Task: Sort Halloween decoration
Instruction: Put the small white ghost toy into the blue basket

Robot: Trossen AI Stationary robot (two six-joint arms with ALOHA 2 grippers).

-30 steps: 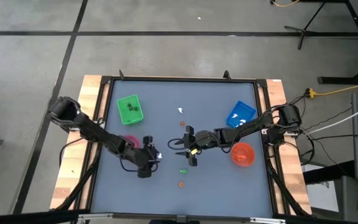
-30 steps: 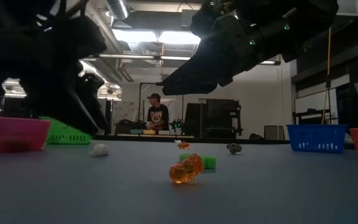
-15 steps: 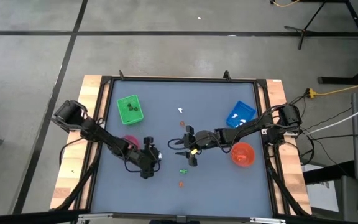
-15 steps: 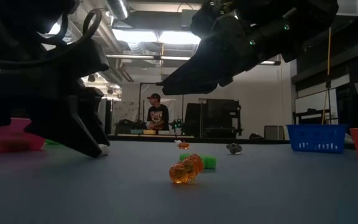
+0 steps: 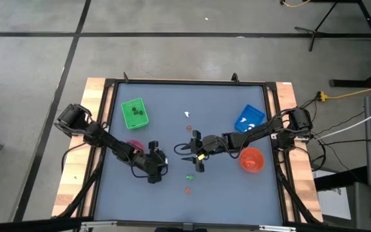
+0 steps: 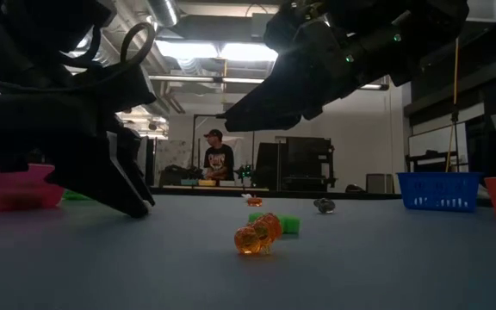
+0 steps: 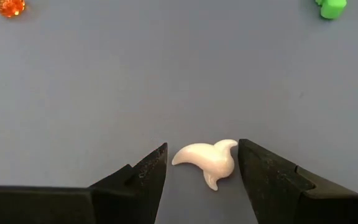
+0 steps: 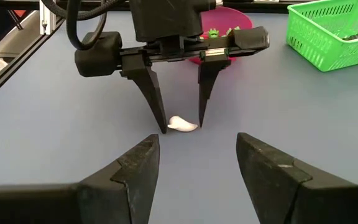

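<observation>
Lowered left gripper (image 7: 202, 163) brackets curved white figure (image 7: 205, 160)

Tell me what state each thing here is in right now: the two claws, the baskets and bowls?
Left gripper: jaws open, down astride the white figure.
White figure: loose on the table, not gripped.
Right gripper: jaws open, empty, above the table.
Green tray: holds dark figures.
Blue tray: holds white figures.
Pink bowl: holds green figures.
</observation>
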